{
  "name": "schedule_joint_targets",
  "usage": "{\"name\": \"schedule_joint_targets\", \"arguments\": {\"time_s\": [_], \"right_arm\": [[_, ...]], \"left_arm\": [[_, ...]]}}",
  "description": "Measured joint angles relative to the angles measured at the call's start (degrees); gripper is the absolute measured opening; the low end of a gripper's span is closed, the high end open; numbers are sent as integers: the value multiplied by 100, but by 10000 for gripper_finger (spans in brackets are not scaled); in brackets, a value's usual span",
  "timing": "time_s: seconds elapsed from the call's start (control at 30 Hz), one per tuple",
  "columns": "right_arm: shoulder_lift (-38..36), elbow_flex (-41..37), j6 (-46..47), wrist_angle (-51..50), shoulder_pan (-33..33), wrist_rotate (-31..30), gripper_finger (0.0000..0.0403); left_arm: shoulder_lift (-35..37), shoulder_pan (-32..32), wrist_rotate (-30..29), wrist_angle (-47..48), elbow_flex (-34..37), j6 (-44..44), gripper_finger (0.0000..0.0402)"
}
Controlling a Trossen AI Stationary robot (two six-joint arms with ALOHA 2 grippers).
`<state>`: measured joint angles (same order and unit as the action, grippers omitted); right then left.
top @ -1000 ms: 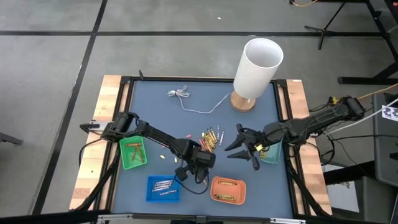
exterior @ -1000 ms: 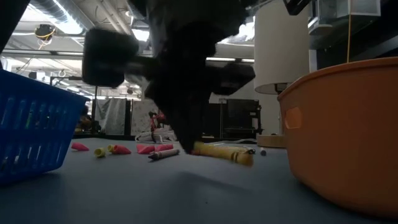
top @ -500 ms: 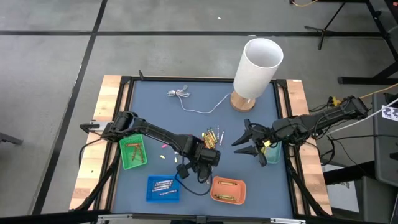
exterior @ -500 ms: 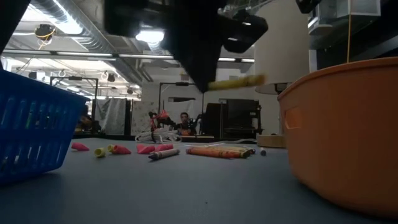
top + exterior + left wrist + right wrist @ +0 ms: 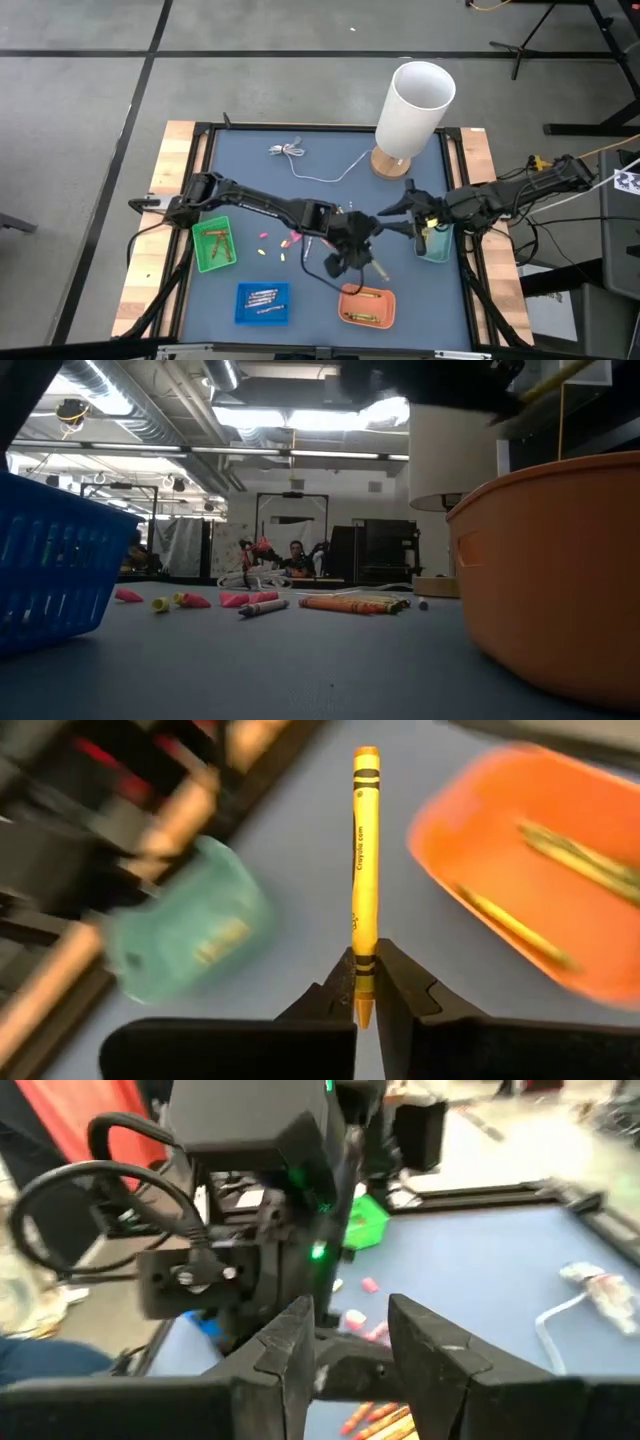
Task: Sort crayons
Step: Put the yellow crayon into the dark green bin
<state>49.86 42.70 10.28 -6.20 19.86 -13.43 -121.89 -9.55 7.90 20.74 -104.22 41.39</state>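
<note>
One yellow crayon (image 5: 365, 870), clamped at its tip in the left gripper (image 5: 364, 982), hangs above the table beside the orange tray (image 5: 540, 870); the right gripper (image 5: 345, 1342) waits, fingers apart, near the bench's right edge.

Left gripper (image 5: 366, 982) lifted yellow crayon (image 5: 364, 870); swung toward right gripper

Yellow crayon (image 5: 365, 860) pinched upright; loose crayons (image 5: 338, 214) mid-table.

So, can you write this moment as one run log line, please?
left end effector: shut on yellow crayon | above table, near orange tray | right end effector: open, empty
</note>
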Motion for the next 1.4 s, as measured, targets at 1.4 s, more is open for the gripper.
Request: {"name": "schedule_joint_targets", "arguments": {"time_s": [1.4], "right_arm": [[-660,0,23,-221,0,-608,131]], "left_arm": [[-1954,755,27,-6239,8,-2620,0]]}}
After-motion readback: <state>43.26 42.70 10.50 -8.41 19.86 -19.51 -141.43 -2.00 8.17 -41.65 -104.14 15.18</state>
